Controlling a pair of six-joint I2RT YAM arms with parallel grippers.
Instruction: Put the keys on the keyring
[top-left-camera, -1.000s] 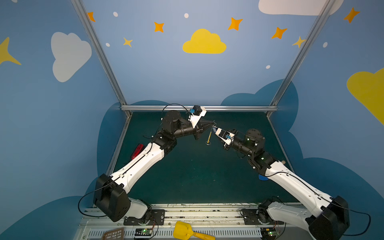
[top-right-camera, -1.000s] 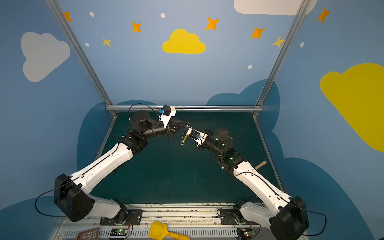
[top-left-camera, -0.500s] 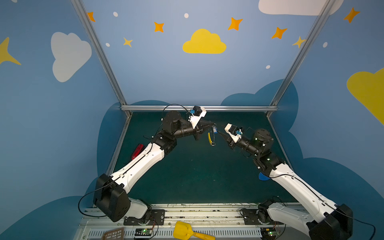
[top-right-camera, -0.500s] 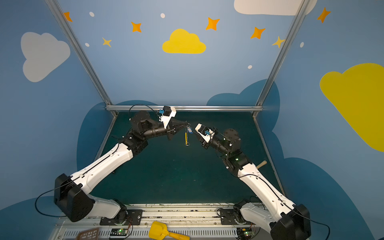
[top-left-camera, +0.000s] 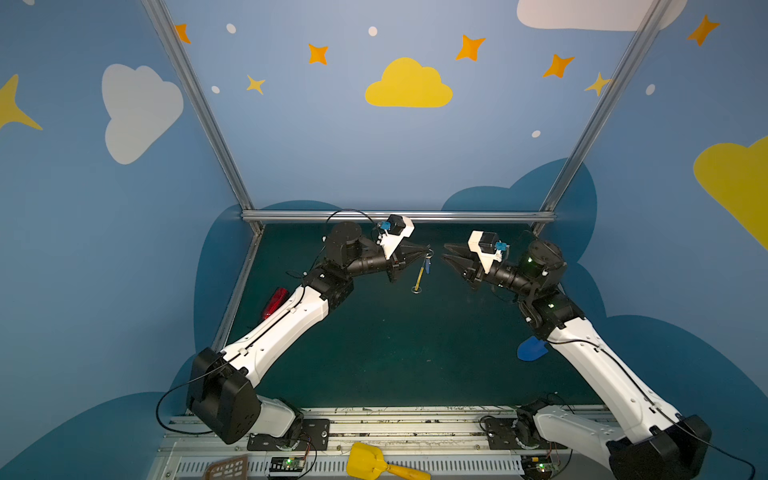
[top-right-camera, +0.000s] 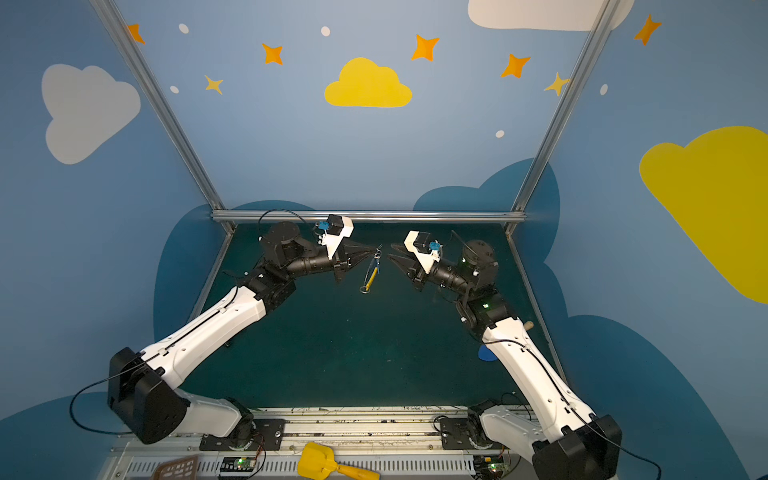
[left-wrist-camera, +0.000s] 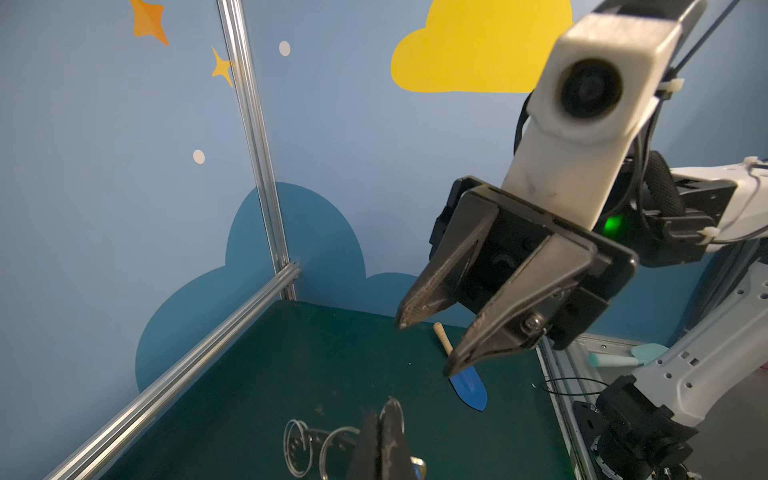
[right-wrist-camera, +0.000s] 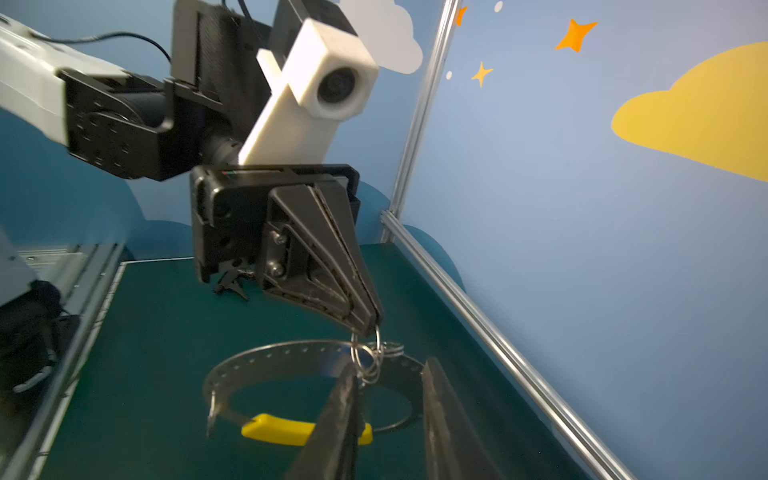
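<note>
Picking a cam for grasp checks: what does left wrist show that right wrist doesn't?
Left wrist only: the whole right gripper, jaws open and empty, and a blue shovel on the green mat. Right wrist only: the whole left gripper shut on the small loop of the keyring, whose studded band and yellow arc hang below. Both: thin wire loops at the left gripper's tip, the mat, the blue wall.

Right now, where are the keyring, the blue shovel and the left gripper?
keyring (right-wrist-camera: 286, 430), right wrist view, on its yellow section.
blue shovel (left-wrist-camera: 469, 388), left wrist view, on the blade.
left gripper (right-wrist-camera: 370, 328), right wrist view, at its closed tips.
</note>
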